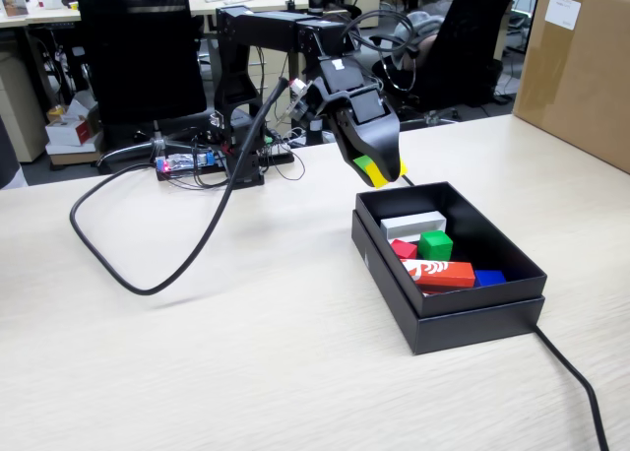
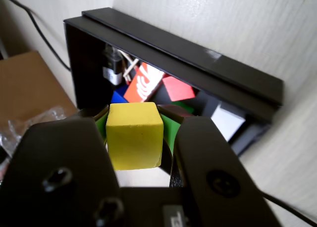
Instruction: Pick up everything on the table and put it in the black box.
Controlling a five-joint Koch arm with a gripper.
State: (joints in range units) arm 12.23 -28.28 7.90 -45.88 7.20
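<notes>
yellow cube [image 2: 133, 135] clamped in gripper [image 2: 136, 138], black box [image 2: 198, 68] beyond, red cube [image 2: 178, 88] inside

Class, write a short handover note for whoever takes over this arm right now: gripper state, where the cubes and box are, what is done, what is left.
Gripper: shut on the yellow cube, held in the air by the near corner of the black box.
Green cube and red cube: already inside the box, next to a white block and a red-and-white carton.
Left: carry the yellow cube over the box and release it.
</notes>
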